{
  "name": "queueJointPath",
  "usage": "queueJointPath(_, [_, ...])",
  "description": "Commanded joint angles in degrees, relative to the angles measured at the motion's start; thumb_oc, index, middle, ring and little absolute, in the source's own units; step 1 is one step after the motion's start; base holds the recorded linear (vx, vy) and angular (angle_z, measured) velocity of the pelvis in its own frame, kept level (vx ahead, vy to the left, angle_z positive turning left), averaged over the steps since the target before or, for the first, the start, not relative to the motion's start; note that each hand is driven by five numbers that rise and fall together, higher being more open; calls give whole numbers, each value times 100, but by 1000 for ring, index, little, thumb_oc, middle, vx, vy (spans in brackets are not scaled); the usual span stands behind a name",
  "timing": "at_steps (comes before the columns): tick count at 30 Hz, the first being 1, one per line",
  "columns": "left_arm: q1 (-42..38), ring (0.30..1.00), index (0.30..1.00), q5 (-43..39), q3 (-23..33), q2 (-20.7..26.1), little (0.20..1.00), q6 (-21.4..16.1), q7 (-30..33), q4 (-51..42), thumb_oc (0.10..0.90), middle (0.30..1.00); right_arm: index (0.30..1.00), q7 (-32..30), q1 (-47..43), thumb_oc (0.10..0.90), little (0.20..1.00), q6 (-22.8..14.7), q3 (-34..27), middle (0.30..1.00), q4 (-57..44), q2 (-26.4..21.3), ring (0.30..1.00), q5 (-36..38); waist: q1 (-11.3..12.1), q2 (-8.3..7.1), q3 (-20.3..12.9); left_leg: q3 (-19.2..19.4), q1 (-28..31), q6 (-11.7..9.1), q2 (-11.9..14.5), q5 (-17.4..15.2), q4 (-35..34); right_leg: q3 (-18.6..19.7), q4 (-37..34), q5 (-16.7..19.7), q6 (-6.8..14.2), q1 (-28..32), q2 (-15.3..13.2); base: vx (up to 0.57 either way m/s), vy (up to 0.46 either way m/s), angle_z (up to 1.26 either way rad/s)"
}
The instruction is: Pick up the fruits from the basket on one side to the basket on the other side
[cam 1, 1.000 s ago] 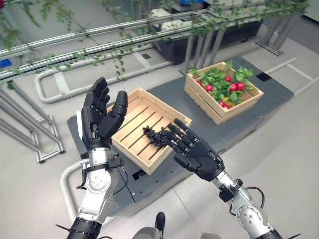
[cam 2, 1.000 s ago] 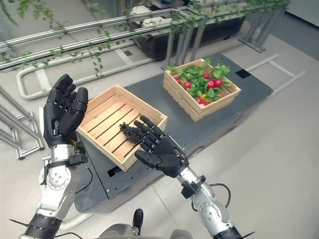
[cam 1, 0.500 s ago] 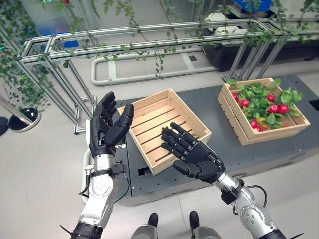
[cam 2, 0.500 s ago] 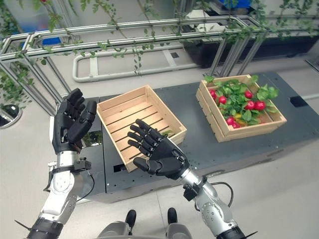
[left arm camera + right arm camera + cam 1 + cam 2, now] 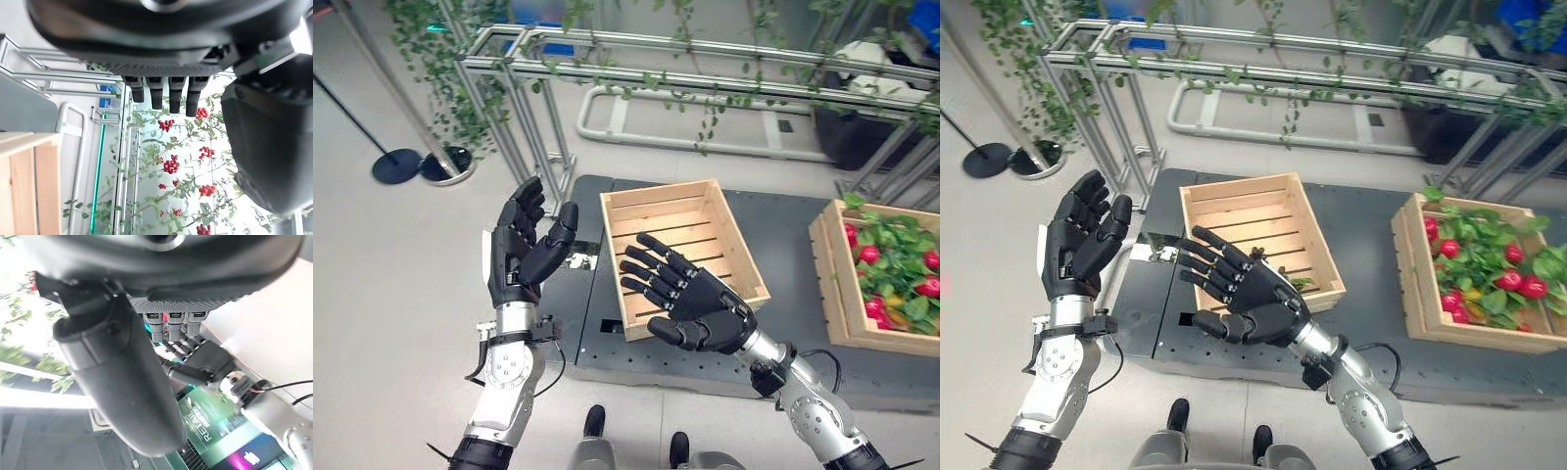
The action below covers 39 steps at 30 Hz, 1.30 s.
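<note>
Left eye view: nearest us, our right hand hovers palm sideways over the near corner of the bare wooden crate, fingers spread straight and holding nothing. Our left hand is raised beside that crate's left side, fingers relaxed apart, also holding nothing. Both crates sit on the dark counter. Further right, well apart, the second crate holds the red fruits among green leaves. Beyond stands a metal frame with vines.
</note>
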Motion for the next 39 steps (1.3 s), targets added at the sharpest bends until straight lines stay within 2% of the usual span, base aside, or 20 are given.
queueJointPath(1, [-516,900,900,763,181,279,900,-640,-9,-150,800,900,900,301,-37,800,900,-491,-456,900,-326,294,900,188,-250,-73,-579,362,394,-690,278,-51,-676,115,-451,798,257,-390,-279,-7,161,38])
queueJointPath(3, [-674,900,900,1069,103,359,900,-773,76,15,800,900,900,200,-36,800,900,-392,-499,900,-241,323,900,-11,-300,-26,-528,328,121,-780,312,126,-676,89,-473,795,272,-380,-295,-19,212,48])
queueJointPath(4, [-770,900,900,1325,72,422,900,-778,195,103,800,900,900,294,-47,800,900,-313,-442,900,-120,245,900,-135,-290,-9,-506,107,55,-713,184,65,-676,187,-508,788,298,-404,-328,-12,257,53])
queueJointPath(7, [-902,900,900,1577,32,671,900,-805,234,225,800,900,900,365,-12,800,900,-325,-316,900,240,98,900,-323,-270,10,-444,69,102,-675,94,-41,-655,195,-457,795,358,-473,-435,19,194,2])
queueJointPath(9, [-828,900,900,1634,105,905,900,-807,93,219,800,900,900,639,160,800,900,-111,-277,900,415,-34,900,-438,-249,-13,-433,132,243,-635,24,-158,-596,165,-397,822,443,-450,-592,116,210,-18])
queueJointPath(13, [-831,900,900,1884,213,1268,900,-650,-11,155,800,900,900,766,352,800,900,268,-208,900,715,-280,900,-730,-251,-76,-475,324,427,-581,-61,-368,-483,199,-399,925,616,-421,-825,128,107,-29])
queueJointPath(19, [-980,900,900,2454,133,1494,900,-464,127,273,800,900,900,1090,391,800,900,417,118,900,1323,-352,900,-1168,-318,-69,-490,497,479,-534,-62,-522,-361,361,-353,915,669,-472,-858,71,0,-17])
queueJointPath(22, [-1285,900,900,2986,-161,1636,900,-412,529,504,800,900,900,814,266,800,900,107,254,900,1364,-438,900,-782,-385,-34,-377,507,341,-548,-35,-530,-236,463,-264,891,642,-614,-799,-25,-66,-12])
queueJointPath(23, [-1492,900,900,3243,-346,1715,900,-346,803,674,800,900,900,553,128,800,900,-325,227,900,1385,-415,900,-469,-442,6,-287,490,266,-556,-18,-506,-219,515,-239,885,625,-691,-756,-42,-44,-11])
queueJointPath(24, [-1605,900,900,3401,-440,1744,900,-346,962,797,800,900,900,469,46,800,900,-443,161,900,1381,-377,900,-268,-486,31,-242,511,236,-556,-3,-501,-207,545,-213,869,609,-738,-724,-47,-43,-9])
queueJointPath(26, [-1736,900,900,3600,-526,1748,900,-352,1167,981,800,900,900,433,-67,800,900,-491,70,900,1366,-271,900,-229,-547,71,-167,508,151,-555,11,-498,-177,601,-156,835,586,-835,-679,-50,-25,-12])
queueJointPath(28, [-1927,900,900,3871,-662,1796,900,-339,1325,1204,800,900,900,405,-91,800,900,-431,-14,900,1450,-232,900,-495,-641,117,-77,514,59,-569,29,-484,-147,661,-76,783,561,-932,-619,-56,-26,-17])
queueJointPath(31, [-2379,900,900,4178,-1053,2063,900,-46,1615,1292,800,900,900,469,-65,800,900,-332,35,900,1576,-459,900,-801,-805,147,150,554,-137,-595,58,-458,-34,705,101,704,518,-1133,-538,-82,-24,-22])
queueJointPath(39, [-3532,900,900,4476,-2101,2521,900,530,1914,1758,800,900,900,530,-307,800,900,-187,270,900,1993,-836,900,-531,-1032,119,714,575,-819,-684,89,-437,557,815,588,613,373,-1702,-398,-92,-23,-6])
